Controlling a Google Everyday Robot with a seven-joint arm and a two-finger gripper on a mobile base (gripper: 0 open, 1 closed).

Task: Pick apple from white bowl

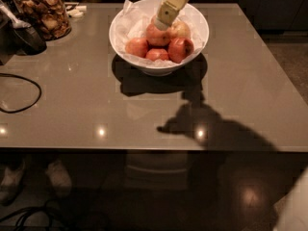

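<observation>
The white bowl (195, 42) stands at the back middle of the grey table, lined with crinkled white paper and holding several apples. The pinkish-red apple (157, 36) sits on top of the pile, near the bowl's middle. A deeper red apple (180, 48) lies at the right front, two more reddish ones at the left and front, and a paler one (181, 29) behind. My gripper (161, 24) comes down from the top edge on a cream-coloured arm and its tip hovers above the pinkish-red apple.
A glass jar of brown snacks (44, 14) stands at the back left, with a dark scoop-like object (24, 32) beside it. A black cable (21, 93) loops over the table's left side. The table's front edge (144, 149) runs across below the middle.
</observation>
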